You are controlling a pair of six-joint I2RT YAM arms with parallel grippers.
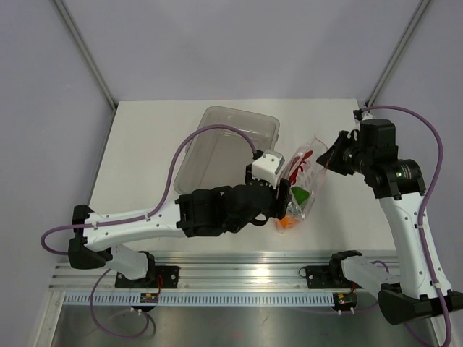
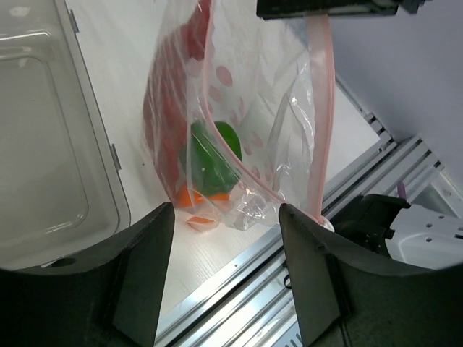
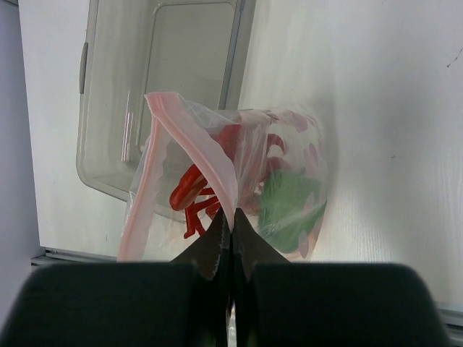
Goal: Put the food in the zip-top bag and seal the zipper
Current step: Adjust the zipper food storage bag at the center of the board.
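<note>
The clear zip-top bag (image 1: pixel 309 177) hangs lifted at its mouth, its bottom resting on the table. Inside it are the red lobster (image 1: pixel 296 166), the green bell pepper (image 1: pixel 299 194) and the orange fruit (image 1: pixel 287 223). My right gripper (image 1: pixel 325 159) is shut on the bag's pink zipper (image 3: pixel 189 144) and holds that edge up (image 3: pixel 231 217). The mouth stands partly open. My left gripper (image 1: pixel 282 199) is open and empty (image 2: pixel 226 289), just left of the bag's lower end. In the left wrist view the pepper (image 2: pixel 213 159), the orange fruit (image 2: pixel 192 196) and the lobster (image 2: pixel 165 108) show through the plastic.
A rigid clear tray (image 1: pixel 210 155) lies left of the bag, right behind my left arm, and shows in the left wrist view (image 2: pixel 43 144) and the right wrist view (image 3: pixel 108 94). The table's near edge with the aluminium rail (image 1: pixel 239 264) runs just below the bag.
</note>
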